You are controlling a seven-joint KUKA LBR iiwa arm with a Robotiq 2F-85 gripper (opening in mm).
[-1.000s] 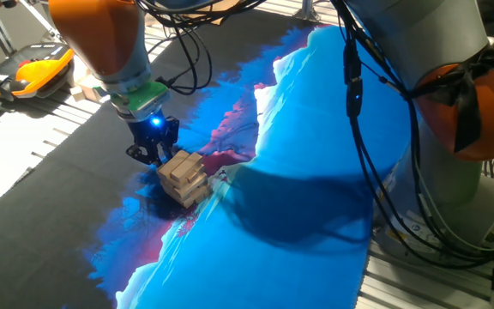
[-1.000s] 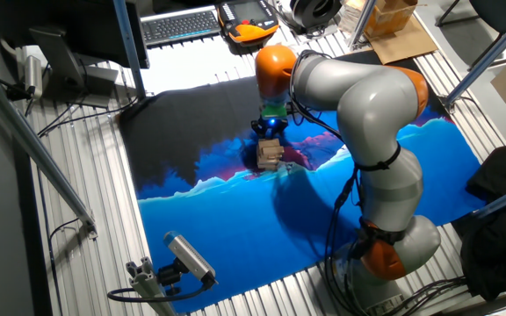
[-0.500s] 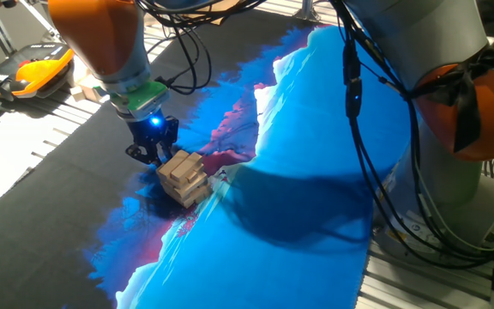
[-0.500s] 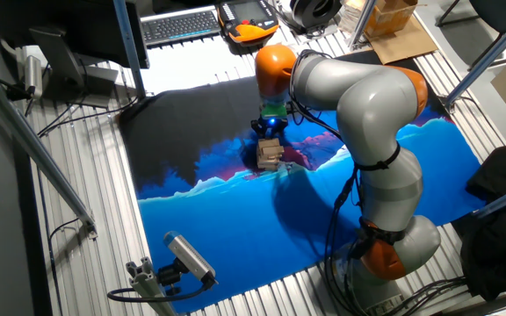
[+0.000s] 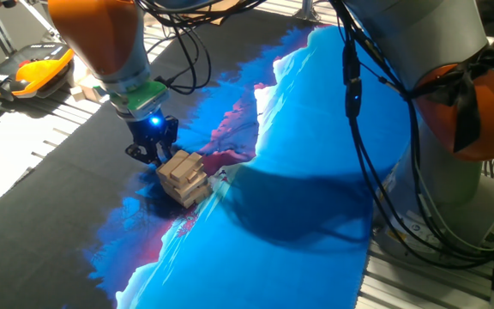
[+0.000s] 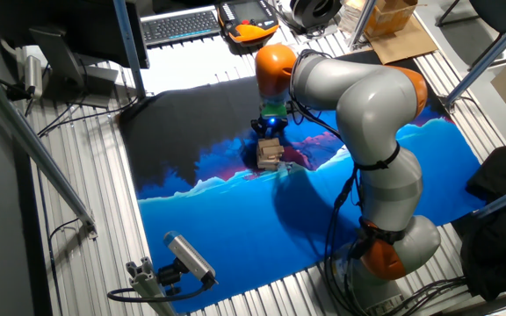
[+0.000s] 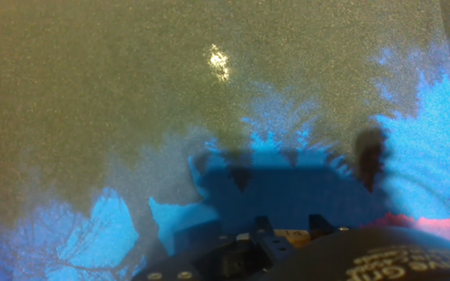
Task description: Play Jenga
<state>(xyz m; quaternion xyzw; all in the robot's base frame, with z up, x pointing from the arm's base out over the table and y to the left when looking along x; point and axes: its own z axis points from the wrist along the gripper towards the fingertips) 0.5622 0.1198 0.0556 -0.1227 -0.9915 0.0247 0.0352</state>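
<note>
The Jenga tower point(image 5: 183, 178) is a small low stack of pale wooden blocks, slightly askew, on the blue and black cloth point(image 5: 316, 154). It also shows in the other fixed view point(image 6: 270, 155). My gripper point(image 5: 148, 154) hangs low at the tower's far left side, right beside its top layers; its blue light is on. In the other fixed view my gripper point(image 6: 269, 132) stands just behind the tower. The hand view looks down at the cloth, with my gripper point(image 7: 287, 230) only at the bottom edge. The jaws are part shut; I cannot tell whether they touch the tower.
An orange and yellow pendant point(image 5: 41, 67) and loose pale blocks point(image 5: 82, 90) lie beyond the cloth's far left edge. A keyboard point(image 6: 179, 25) and a cardboard box point(image 6: 393, 19) sit at the back. A small camera point(image 6: 187, 256) stands at the front, my arm's base point(image 6: 393, 246) at the right.
</note>
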